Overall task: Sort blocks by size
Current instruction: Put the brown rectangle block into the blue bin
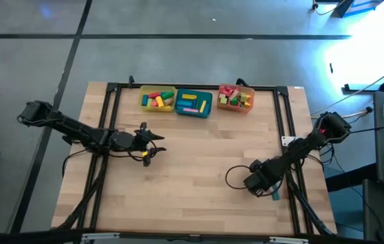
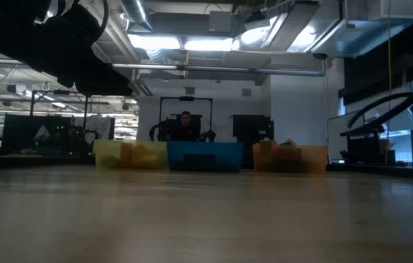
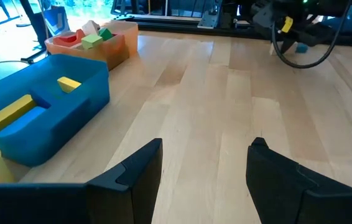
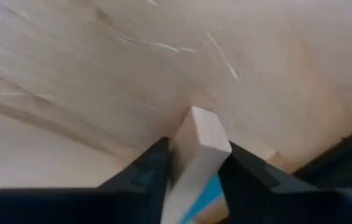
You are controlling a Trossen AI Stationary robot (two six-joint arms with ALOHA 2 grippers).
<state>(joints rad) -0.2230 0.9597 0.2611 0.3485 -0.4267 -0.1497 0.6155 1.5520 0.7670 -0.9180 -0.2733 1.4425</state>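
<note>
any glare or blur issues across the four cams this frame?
High view: blown-out glare on the floor at top right, table evenly lit. Low view: backlit by ceiling lights, trays dim, arms silhouetted. Left wrist view: sharp, blue tray clear. Right wrist view: soft, too close; tan block between the fingers is blurred.

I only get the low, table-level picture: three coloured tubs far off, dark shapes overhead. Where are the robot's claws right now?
Observer: The right claw is down at the table's right corner, opposite the tubs and outside your picture.
Operator: Is it holding something?
Observer: Yes, its fingers press both sides of a tan block.
Operator: And the other one?
Observer: The left claw hangs open and empty over the left half of the table.
</note>
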